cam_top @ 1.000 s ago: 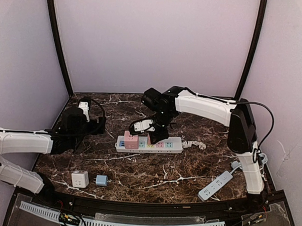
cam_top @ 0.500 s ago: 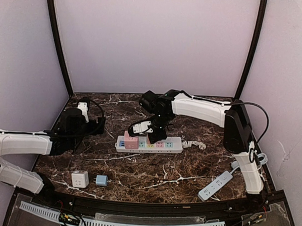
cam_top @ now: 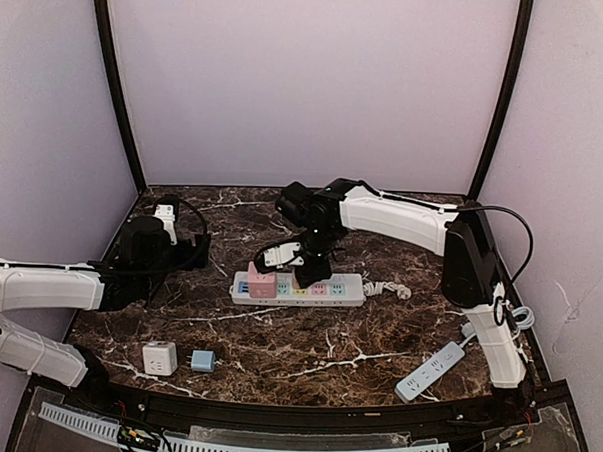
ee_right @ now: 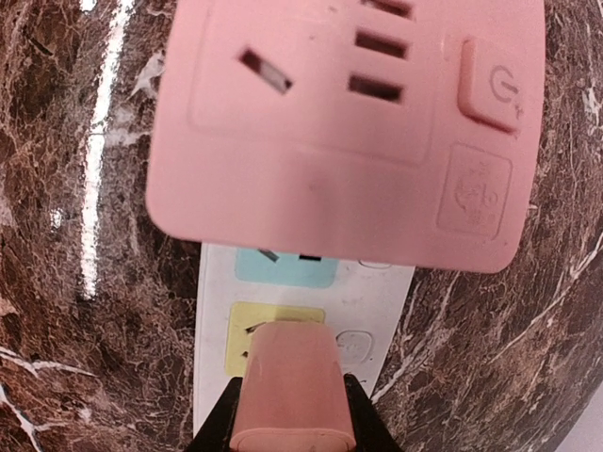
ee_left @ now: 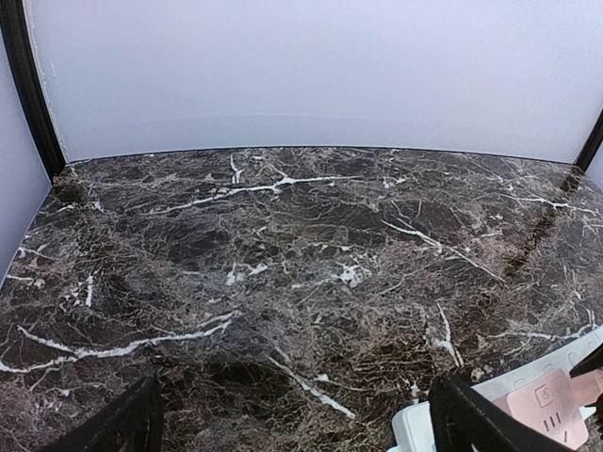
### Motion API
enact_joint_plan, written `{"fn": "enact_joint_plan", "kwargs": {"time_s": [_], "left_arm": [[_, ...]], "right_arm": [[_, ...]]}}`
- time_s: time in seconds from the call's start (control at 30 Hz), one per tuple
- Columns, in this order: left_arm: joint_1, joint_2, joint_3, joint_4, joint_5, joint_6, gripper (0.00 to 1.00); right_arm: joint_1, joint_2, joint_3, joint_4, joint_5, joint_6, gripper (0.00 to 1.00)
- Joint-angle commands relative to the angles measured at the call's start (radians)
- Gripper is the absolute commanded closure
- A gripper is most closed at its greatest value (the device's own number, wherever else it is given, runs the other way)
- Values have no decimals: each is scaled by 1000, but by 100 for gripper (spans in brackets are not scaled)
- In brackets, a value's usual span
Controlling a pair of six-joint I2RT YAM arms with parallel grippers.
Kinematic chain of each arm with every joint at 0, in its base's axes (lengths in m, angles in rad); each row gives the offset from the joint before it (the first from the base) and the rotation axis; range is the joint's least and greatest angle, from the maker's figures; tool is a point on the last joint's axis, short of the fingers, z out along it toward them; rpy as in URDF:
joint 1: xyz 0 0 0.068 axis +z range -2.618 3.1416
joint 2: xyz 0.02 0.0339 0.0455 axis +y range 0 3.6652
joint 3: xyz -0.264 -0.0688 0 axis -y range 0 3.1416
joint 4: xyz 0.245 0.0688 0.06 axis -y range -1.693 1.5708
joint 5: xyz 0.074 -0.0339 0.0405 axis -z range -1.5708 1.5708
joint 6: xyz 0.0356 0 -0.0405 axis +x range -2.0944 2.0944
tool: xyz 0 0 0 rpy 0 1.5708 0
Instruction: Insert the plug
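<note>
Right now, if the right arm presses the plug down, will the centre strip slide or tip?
Strip lies flat on the table, so pushing the plug straight down probably won't tip it. Nothing pins it and the marble looks glossy, so sideways force may slide it. The cube at its left end might make it pivot.

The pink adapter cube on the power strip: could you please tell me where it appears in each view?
Top external: pink adapter cube at centre, on the left end of the white power strip.
Left wrist: bottom right corner.
Right wrist: fills the top.
Shared landmark: that strip beneath it.
</note>
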Motion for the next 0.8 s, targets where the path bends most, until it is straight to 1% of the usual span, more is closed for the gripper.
{"fn": "enact_joint_plan", "kwargs": {"time_s": [0.0, 0.47, 0.7, 0.77], "left_arm": [[6, -12, -17, 7, 13, -4, 3], [6, -26, -21, 2, 23, -4, 4], [6, -35, -20, 0, 40, -6, 5], [6, -41, -20, -1, 57, -12, 5]], "right_arm": [[12, 60, -4, -96, 10, 46, 100], [42, -37, -136, -102, 49, 123, 100], [53, -83, -198, -83, 29, 139, 100], [53, -74, -206, -78, -9, 136, 100]]}}
